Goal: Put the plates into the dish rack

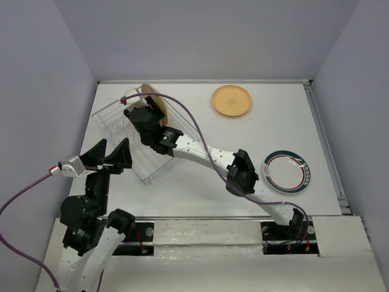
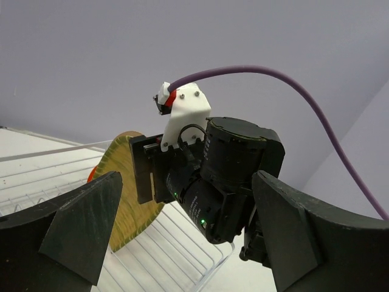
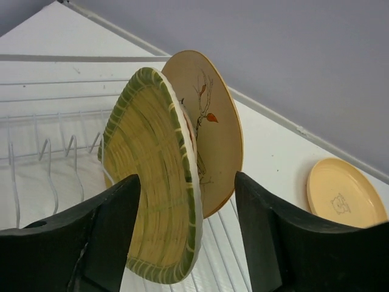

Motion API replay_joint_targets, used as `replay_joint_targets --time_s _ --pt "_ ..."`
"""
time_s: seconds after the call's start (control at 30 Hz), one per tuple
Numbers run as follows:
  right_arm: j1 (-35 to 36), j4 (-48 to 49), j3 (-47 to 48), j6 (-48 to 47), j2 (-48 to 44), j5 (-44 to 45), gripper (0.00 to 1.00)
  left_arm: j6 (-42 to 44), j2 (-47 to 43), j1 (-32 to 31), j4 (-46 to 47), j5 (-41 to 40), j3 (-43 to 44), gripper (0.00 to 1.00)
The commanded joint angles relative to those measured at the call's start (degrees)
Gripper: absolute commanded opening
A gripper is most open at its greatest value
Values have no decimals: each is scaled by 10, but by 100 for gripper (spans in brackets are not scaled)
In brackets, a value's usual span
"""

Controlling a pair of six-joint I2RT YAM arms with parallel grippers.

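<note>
Right gripper [image 3: 187,182] at the dish rack [image 1: 107,119], upper left of the top view. Its fingers are spread, with the yellow ribbed plate [image 3: 152,182] between them and not pinched: there's a clear gap on the right-finger side, and I can't tell if the left finger touches the rim. The plate stands on edge in the rack, leaning a bit toward the tan plate with the branch print [image 3: 213,134] right behind it. They're very close, and there's a red sliver between them, too thin to identify. Empty divider prongs at left of the right wrist view.

Left gripper [image 1: 113,146] is spread wide, holds nothing, and hovers by the near end of the rack at left centre.

Two plates lie flat on the table [image 1: 200,188]: a beige one [image 1: 231,100] at upper centre and a white one with ringed rim [image 1: 287,171] at right centre.

Step looks like letting go and backing out. To do it well:
- spread the fingers fully before moving, so neither pad drags the rim
- pull straight back along the plate's plane, no sideways sweep, or the yellow plate tips onto the tan one
- clear the rack wires and the purple cable before swinging right
- the ringed plate is probably the next pick, as it's closest to the right arm's base
</note>
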Motion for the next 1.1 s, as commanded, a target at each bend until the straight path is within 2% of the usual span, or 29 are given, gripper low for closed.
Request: replay_joint_targets --time_s 0.0,0.23,0.33,0.4,0.43,0.53,0.57,0.6,0.63,0.73,0.77,0.9,1.07 --pt "3 43 -30 50 -80 -29 72 9 -5 1 23 -1 3 99" --pt "3 13 -115 110 -174 -78 84 7 2 1 23 2 3 99" --pt "-11 3 -204 159 -255 -117 87 7 2 1 22 3 3 99" --pt "-25 2 -270 227 -309 -168 87 7 3 2 22 4 3 99" --pt "-50 3 -340 248 -364 -185 87 6 3 1 22 6 3 99" --pt "-102 20 -454 323 -447 -244 82 5 4 1 22 9 2 99" --pt "-146 26 -527 341 -494 -257 80 3 5 1 23 11 3 99" --pt "-171 33 -560 370 -514 -286 77 3 5 2 23 14 2 99" --pt "-227 33 -615 384 -549 -304 75 3 8 1 23 16 2 99" --pt "-321 47 -688 431 -585 -384 70 1 11 1 25 23 1 99" --pt "-388 48 -717 447 -589 -407 69 0 13 1 26 24 0 99" --pt "-519 48 -754 465 -574 -516 73 0 17 1 26 27 1 99" --pt "-590 46 -823 459 -601 -467 78 0 20 1 27 30 0 99"
